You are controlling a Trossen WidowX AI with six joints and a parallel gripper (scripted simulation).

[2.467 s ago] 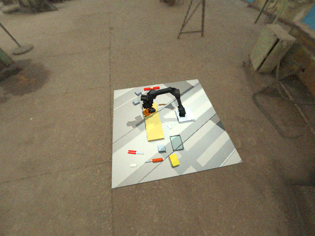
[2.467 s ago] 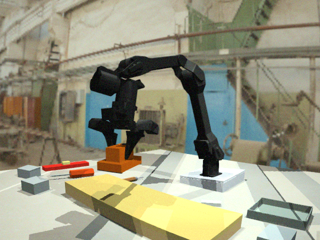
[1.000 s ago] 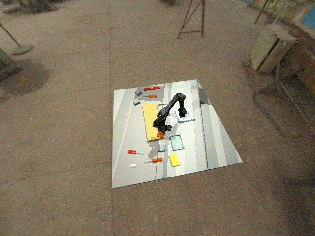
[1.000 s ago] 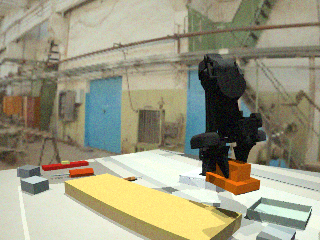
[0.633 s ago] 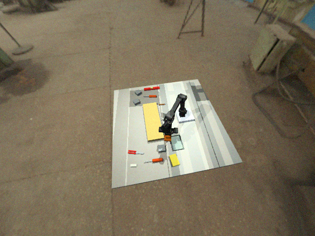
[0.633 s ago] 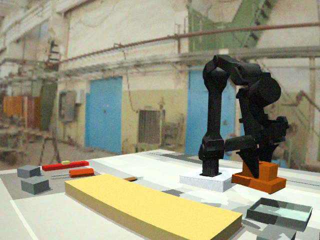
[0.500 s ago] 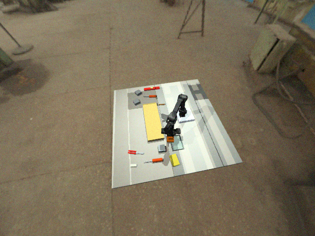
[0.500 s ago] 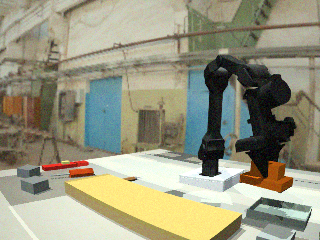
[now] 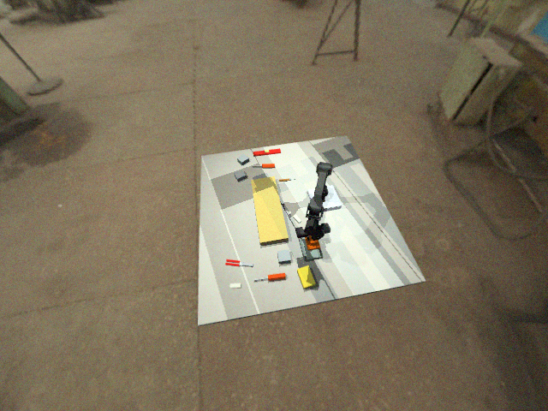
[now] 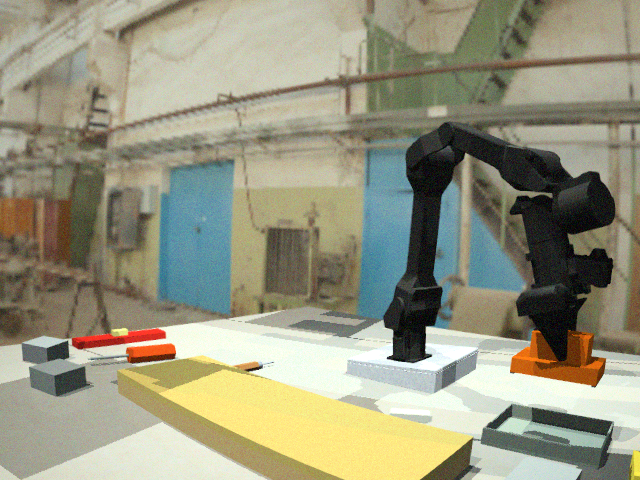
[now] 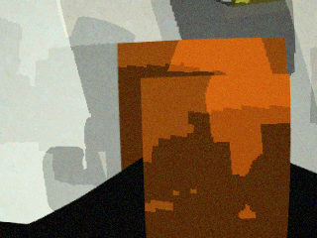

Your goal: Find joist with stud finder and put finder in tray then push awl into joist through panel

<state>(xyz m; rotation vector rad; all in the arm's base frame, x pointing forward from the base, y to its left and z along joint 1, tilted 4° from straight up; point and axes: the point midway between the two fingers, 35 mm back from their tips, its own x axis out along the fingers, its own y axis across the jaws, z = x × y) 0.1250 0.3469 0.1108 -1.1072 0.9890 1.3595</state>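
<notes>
Orange stud finder (image 10: 558, 359), one, clamped in tool (image 10: 557, 343) above one tray (image 10: 547, 431).

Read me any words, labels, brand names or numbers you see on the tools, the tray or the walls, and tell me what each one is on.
None can be read.
Orange stud finder held in the gripper: plain faces, no label.
Grey tray, yellow floor panel, red level: no markings.
Background walls and blue doors: too blurred to show any sign.
</notes>
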